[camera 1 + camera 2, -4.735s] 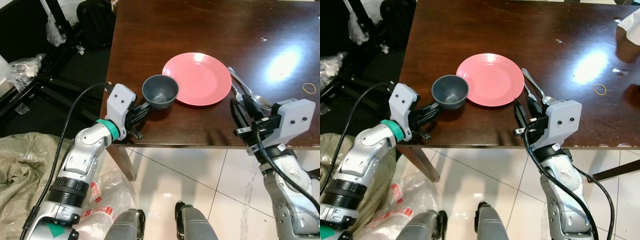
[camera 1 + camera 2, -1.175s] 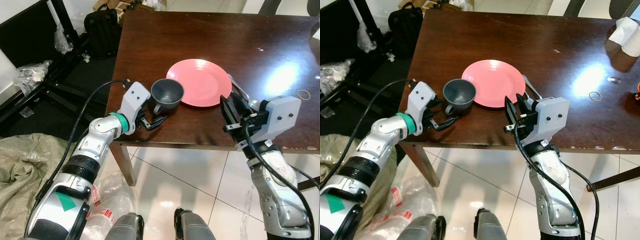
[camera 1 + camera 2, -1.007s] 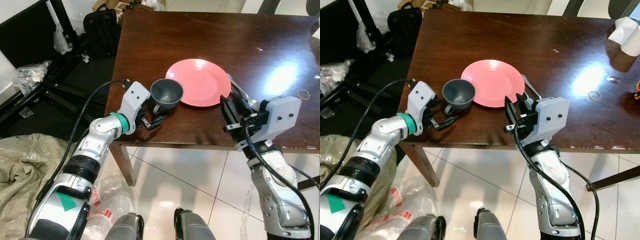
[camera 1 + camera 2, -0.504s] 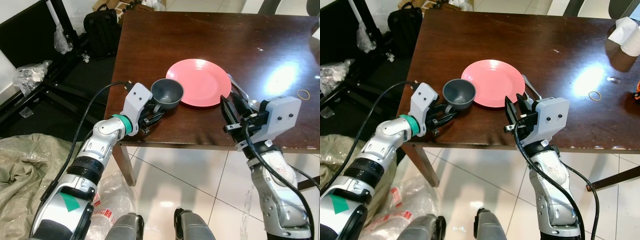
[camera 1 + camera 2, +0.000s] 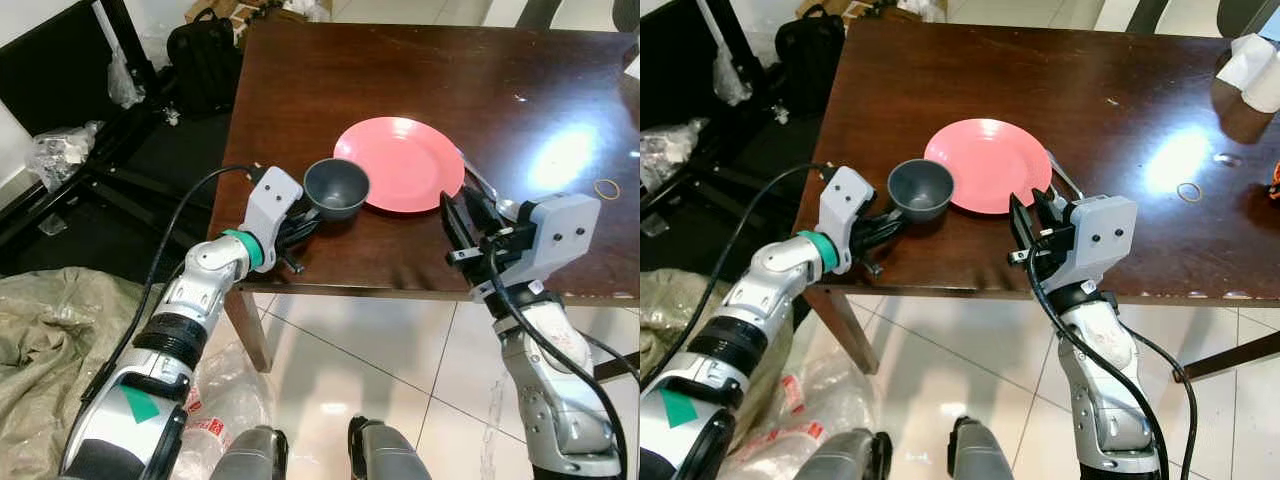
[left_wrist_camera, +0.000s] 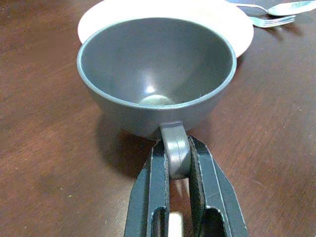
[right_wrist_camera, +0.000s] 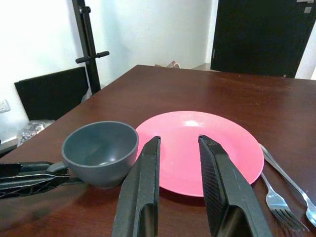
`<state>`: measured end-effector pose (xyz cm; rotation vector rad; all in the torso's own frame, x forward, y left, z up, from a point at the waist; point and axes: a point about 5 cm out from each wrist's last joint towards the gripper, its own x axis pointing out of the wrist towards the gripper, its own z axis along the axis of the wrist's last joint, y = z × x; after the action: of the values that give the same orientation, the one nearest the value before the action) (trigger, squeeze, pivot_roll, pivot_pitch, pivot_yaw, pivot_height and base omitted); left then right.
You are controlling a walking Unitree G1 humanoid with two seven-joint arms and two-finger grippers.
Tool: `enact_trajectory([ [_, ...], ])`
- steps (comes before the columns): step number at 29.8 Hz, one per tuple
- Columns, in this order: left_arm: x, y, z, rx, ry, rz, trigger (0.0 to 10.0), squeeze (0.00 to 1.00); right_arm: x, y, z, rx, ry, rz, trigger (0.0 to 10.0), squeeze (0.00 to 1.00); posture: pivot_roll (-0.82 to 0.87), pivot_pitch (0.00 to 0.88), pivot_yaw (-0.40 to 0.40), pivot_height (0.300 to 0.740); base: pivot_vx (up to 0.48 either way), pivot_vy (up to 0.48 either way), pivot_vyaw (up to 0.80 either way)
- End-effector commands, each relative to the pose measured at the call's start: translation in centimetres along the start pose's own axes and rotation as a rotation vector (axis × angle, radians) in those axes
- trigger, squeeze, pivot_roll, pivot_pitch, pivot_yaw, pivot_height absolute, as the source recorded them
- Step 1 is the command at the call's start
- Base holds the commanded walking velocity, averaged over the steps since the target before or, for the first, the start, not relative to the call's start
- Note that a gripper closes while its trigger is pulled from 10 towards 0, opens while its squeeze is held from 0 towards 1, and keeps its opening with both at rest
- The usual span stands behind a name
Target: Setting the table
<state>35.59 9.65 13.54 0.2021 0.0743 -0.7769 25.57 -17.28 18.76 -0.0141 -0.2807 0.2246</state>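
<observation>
A grey cup (image 5: 337, 186) stands on the dark wooden table (image 5: 420, 70) near its front left corner, touching the left rim of a pink plate (image 5: 402, 163). My left gripper (image 5: 301, 224) is shut on the cup's handle (image 6: 176, 148), with one black finger (image 6: 154, 177) on each side. A fork (image 7: 275, 196) and a spoon (image 7: 296, 190) lie right of the plate. My right gripper (image 5: 466, 214) hovers open at the table's front edge, just right of the plate, holding nothing.
A rubber band (image 5: 606, 186) lies on the table to the right, and a white roll (image 5: 1250, 70) stands at the far right. On the floor to the left are a black bag (image 5: 205, 55), a metal stand (image 5: 110, 170) and sacking (image 5: 45, 340).
My left gripper, open beside the cup a second ago, has slid onto the handle and shut on it. The cup has shifted slightly right. The right arm has stayed still.
</observation>
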Motion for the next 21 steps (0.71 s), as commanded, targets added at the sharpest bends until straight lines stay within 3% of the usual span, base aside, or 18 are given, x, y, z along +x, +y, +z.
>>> enact_trajectory([
  [1, -1.0, 0.7, -0.6, 0.008, 0.021, 0.017, 0.0, 0.0, -0.2, -0.1, -0.4, 0.009, 0.011, -0.007, 10.0, 0.0, 0.02, 0.062, 0.07, 0.74, 0.0, 0.0, 0.0],
  [2, -1.4, 1.0, -0.6, 0.013, 0.021, 0.024, 10.0, 0.0, -0.2, -0.1, -0.4, 0.009, 0.012, -0.008, 10.0, 0.0, 0.02, 0.062, 0.071, 0.74, 0.0, 0.0, 0.0],
  [11, -2.9, 2.5, -0.3, 0.021, 0.016, 0.059, 10.0, 0.0, -0.3, -0.2, -0.5, 0.009, 0.014, -0.012, 10.0, 0.0, 0.02, 0.069, 0.07, 0.74, 0.0, 0.0, 0.0],
  [21, -2.8, 2.0, -0.4, 0.02, 0.018, 0.034, 10.0, 0.0, -0.2, -0.1, -0.6, 0.012, 0.015, -0.009, 10.0, 0.0, 0.03, 0.07, 0.068, 0.74, 0.0, 0.0, 0.0],
])
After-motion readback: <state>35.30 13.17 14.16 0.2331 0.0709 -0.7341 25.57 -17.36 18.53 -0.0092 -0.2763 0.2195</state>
